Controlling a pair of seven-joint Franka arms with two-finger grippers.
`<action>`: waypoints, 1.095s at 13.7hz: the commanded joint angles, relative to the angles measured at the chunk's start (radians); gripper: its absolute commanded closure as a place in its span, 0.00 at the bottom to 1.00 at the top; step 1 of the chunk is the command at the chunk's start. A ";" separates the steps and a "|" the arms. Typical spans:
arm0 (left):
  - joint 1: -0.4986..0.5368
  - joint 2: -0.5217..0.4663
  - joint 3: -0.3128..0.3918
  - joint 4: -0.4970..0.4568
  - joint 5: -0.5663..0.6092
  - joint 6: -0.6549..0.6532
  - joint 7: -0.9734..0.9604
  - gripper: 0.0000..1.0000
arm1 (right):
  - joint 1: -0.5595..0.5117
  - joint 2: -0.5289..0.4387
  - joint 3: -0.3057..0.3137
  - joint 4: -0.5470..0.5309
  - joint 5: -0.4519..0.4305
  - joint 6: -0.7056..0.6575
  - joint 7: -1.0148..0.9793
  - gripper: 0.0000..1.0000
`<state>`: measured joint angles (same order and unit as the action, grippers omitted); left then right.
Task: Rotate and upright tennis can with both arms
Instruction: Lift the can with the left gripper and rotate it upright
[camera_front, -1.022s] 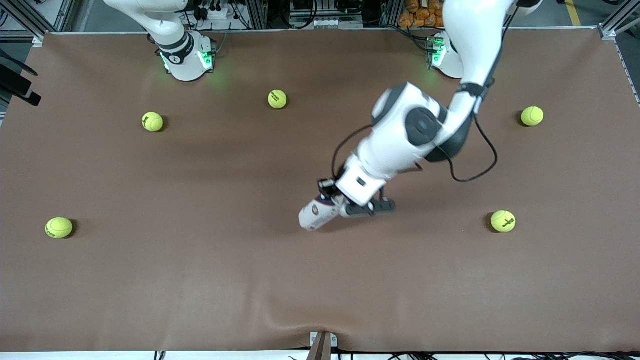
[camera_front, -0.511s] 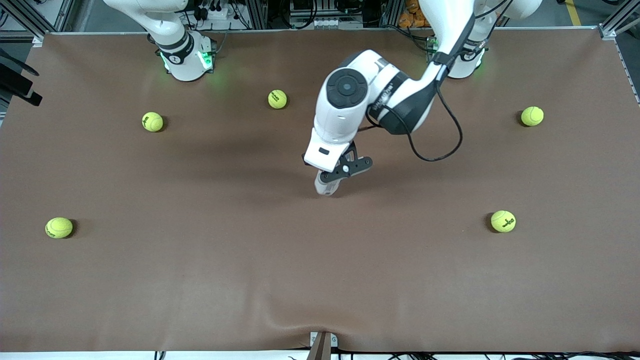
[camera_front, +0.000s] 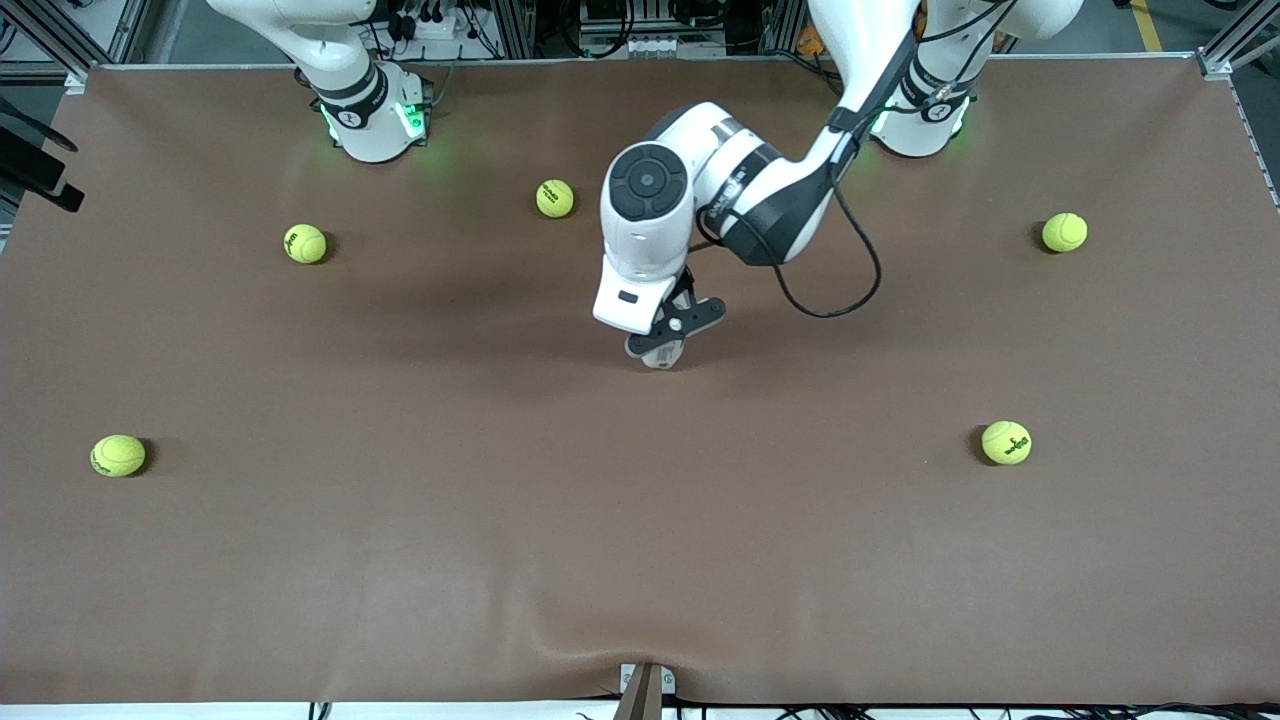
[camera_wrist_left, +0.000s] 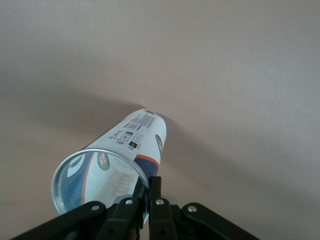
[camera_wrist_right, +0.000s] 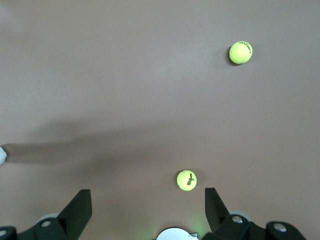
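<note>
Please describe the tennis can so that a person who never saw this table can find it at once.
Look at the middle of the brown table, under the white left arm reaching in from its base. The left gripper is shut on the rim of the tennis can, a slim tube. Unlike the yellow-green tennis balls scattered around, it is a cylinder with a white label, dark blue and red print, and a silvery rim.

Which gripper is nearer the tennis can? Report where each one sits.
Left. The left gripper is shut on the tennis can, pinching its rim at mid-table. The right gripper waits open, high near its own base, over two tennis balls.
</note>
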<state>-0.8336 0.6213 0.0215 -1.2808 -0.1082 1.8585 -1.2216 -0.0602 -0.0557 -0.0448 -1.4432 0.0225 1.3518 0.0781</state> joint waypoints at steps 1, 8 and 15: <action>-0.030 0.029 0.015 0.054 0.019 -0.018 -0.036 1.00 | -0.001 0.002 0.003 0.015 -0.007 -0.007 0.014 0.00; -0.056 0.052 0.031 0.054 0.021 0.002 -0.061 1.00 | -0.003 0.002 0.003 0.015 -0.009 -0.005 0.014 0.00; -0.056 0.055 0.031 0.052 0.021 0.042 -0.059 1.00 | -0.003 0.002 0.003 0.015 -0.009 -0.005 0.014 0.00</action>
<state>-0.8749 0.6622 0.0377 -1.2574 -0.1081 1.8883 -1.2579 -0.0602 -0.0557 -0.0450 -1.4432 0.0225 1.3518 0.0781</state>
